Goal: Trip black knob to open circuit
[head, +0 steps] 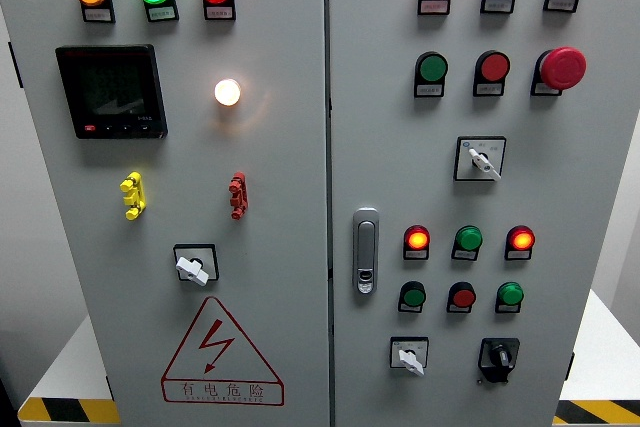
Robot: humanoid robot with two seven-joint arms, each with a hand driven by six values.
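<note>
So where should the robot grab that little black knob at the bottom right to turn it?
Best on the raised black grip bar of the small black rotary knob, low on the grey cabinet door. The bar sticks out towards the camera and stands roughly upright, so come straight in from the front and pinch its two flat sides with the fingers. Neither hand is in view.

matt grey cabinet (280,347); glossy black plastic knob (497,356).

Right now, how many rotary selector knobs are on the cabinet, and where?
4. A white knob on the left door above the warning triangle; a white one mid right door; a white one at lower right; the black knob beside it. None appear hidden.
</note>
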